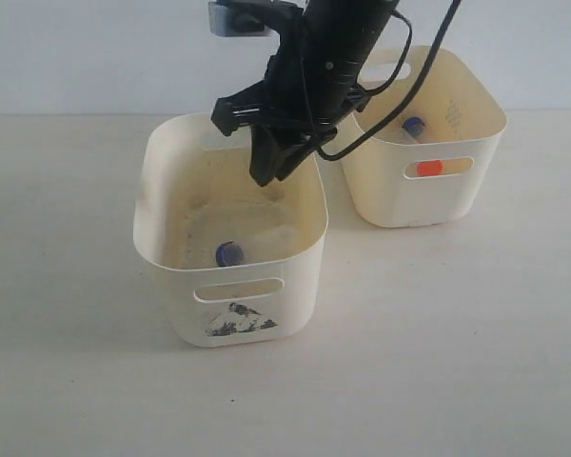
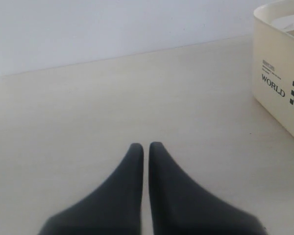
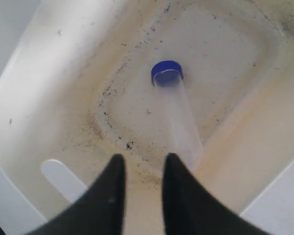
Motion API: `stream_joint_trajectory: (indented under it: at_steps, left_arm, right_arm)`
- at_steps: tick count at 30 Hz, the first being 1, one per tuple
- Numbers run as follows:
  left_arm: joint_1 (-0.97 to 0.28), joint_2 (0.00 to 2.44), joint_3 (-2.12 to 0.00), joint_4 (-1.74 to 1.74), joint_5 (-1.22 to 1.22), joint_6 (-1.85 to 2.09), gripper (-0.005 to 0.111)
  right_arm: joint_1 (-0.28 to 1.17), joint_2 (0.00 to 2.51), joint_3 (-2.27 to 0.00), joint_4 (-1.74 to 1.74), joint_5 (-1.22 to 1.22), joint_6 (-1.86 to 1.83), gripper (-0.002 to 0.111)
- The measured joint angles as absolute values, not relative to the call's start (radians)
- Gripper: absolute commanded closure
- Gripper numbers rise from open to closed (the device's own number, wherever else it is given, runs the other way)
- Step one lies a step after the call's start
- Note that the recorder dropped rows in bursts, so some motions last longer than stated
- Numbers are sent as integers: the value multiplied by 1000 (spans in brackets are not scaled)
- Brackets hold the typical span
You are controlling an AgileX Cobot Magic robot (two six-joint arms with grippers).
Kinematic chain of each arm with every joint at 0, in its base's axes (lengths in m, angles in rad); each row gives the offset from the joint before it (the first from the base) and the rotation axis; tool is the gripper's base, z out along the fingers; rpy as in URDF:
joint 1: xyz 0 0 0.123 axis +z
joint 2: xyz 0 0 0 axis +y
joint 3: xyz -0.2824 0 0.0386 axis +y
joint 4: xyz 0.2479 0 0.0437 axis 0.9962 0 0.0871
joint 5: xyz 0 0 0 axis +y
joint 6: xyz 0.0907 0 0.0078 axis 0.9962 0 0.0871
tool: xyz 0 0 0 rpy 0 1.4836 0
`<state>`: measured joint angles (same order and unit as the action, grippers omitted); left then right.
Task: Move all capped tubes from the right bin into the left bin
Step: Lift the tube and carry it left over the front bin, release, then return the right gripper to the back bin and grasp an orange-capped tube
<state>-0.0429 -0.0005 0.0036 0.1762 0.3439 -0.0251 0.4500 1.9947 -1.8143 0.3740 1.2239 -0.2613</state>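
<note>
The right gripper (image 1: 271, 176) hangs over the left bin (image 1: 171, 276), which stands in the middle of the desk (image 1: 457, 362), closer to its front edge. Its two fingers (image 3: 112, 196) are spread apart and hold nothing; the grimy bin floor shows between them. One blue-capped tube (image 3: 174, 107) lies on that floor, not touching the gripper. The right bin (image 1: 390, 205) stands nearer the back edge, toward the right side. Inside it a second tube (image 1: 414, 125) with a blue cap is visible, and an orange cap (image 1: 429, 168) shows through the handle slot (image 1: 460, 166). The left gripper (image 2: 143, 146) is over bare desk, its fingers pressed almost together, holding nothing.
</note>
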Motion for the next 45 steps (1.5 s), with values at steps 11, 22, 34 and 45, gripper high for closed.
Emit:
stream_joint_trajectory:
  at_steps: [11, 22, 34, 45]
  left_arm:
    - [-43, 0, 4, 176, 344, -25, 102]
    - [-43, 0, 4, 176, 344, -25, 102]
    - [-43, 0, 4, 179, 344, -25, 102]
    - [-43, 0, 4, 182, 344, -25, 102]
  right_arm:
    - [307, 1995, -1814, 224, 1149, -176, 109]
    - [170, 2072, -1895, 169, 957, -94, 109]
    - [157, 2349, -2277, 29, 1083, 75, 109]
    - [129, 2406, -2301, 15, 1141, 90, 109]
